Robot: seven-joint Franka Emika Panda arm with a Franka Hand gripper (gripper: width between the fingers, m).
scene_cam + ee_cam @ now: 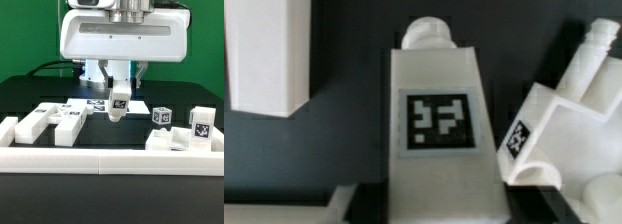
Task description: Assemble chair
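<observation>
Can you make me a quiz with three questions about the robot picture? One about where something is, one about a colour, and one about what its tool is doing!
1. Where is the white chair part with the tag on it, the one under the tool?
A. At the exterior view's far left
B. In the middle
C. At the exterior view's far right

2. What colour is the table top?
A. Black
B. Red
C. Yellow

3. What is the tool doing?
A. Open and empty
B. Shut on the chair part
C. Hidden from both cameras

Answers:
1 B: it sits mid-picture in the exterior view.
2 A: the top looks black around the white pieces.
3 B: the part hangs from the tool, tag facing out.
</observation>
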